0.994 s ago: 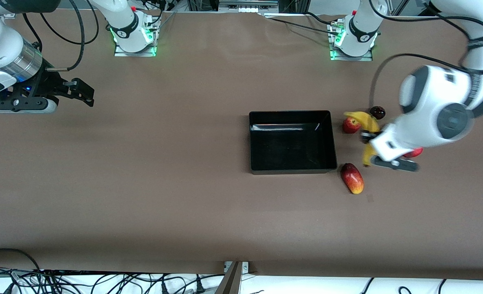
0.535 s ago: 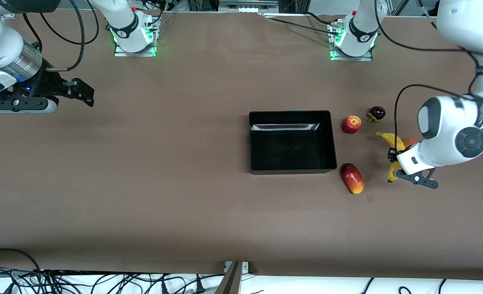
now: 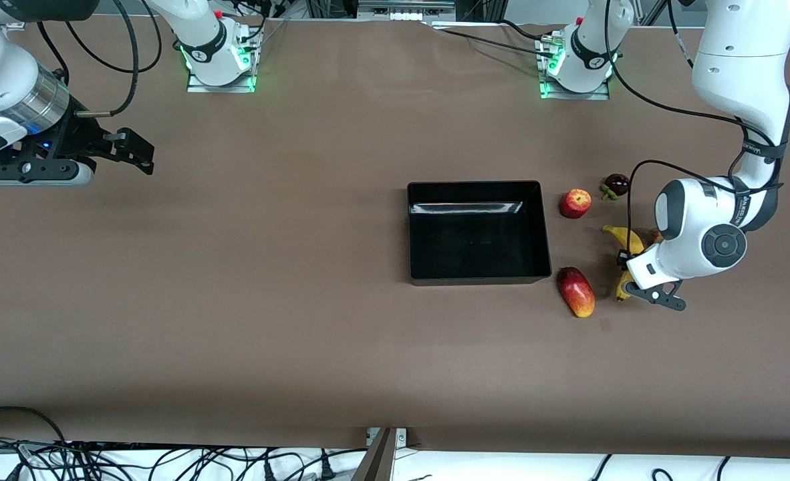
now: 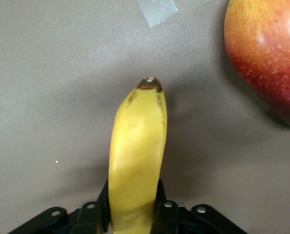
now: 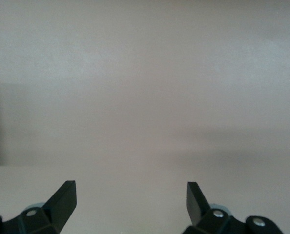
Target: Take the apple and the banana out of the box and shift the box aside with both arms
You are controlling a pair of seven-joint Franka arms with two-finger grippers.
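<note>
My left gripper [image 3: 630, 266] is shut on the yellow banana [image 3: 617, 233] and holds it low over the table beside the oblong red-yellow mango [image 3: 576, 292]. The left wrist view shows the banana [image 4: 137, 156] between the fingers of the left gripper [image 4: 133, 217], with the mango [image 4: 269, 58] close by. The black box [image 3: 412, 234] sits mid-table. The apple [image 3: 575, 203] and dark mangosteen [image 3: 616, 184] lie beside it toward the left arm's end. The round red fruit is hidden by the left arm. My right gripper [image 3: 138, 152] is open and waits; its wrist view [image 5: 130, 200] shows bare table.
A small piece of tape [image 4: 156, 10] lies on the brown table near the banana's tip. Both arm bases [image 3: 220, 60] stand at the table's edge farthest from the front camera. Cables hang below the edge nearest that camera.
The left arm swung with the banana from beside the apple out toward its own end of the table, then back a little toward the mango. The right arm has not moved.
</note>
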